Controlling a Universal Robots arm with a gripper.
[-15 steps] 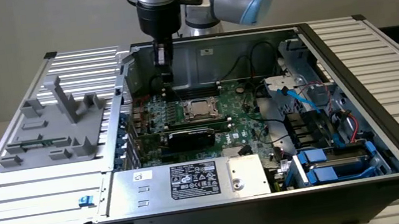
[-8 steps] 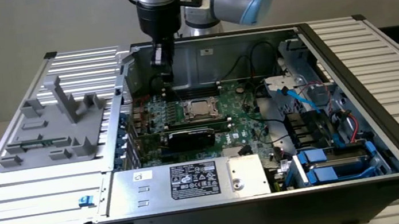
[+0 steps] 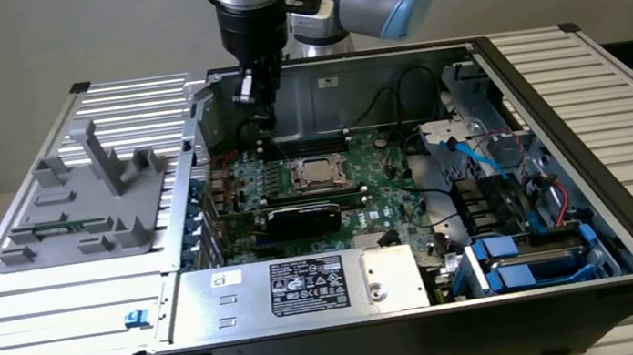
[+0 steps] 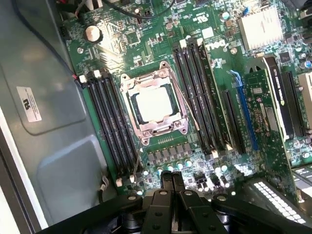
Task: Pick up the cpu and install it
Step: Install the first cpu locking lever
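The cpu point(image 3: 316, 171) point(image 4: 154, 103), a small square chip with a pale shiny top, lies flat in the metal-framed socket point(image 4: 146, 130) on the green motherboard point(image 3: 386, 188) inside the open computer case. My gripper point(image 3: 265, 127) point(image 4: 171, 178) hangs above the board near the case's back wall, toward the exterior view's left of the cpu. Its fingers are pressed together and hold nothing. A gap separates it from the cpu and socket.
Black memory slots point(image 4: 109, 126) flank the socket on both sides. A black expansion card point(image 3: 304, 219) lies in front of the socket, and a silver power supply point(image 3: 306, 287) in front of that. Cables and blue drive bays point(image 3: 524, 260) fill the case's right. A grey post fixture point(image 3: 87, 198) stands outside.
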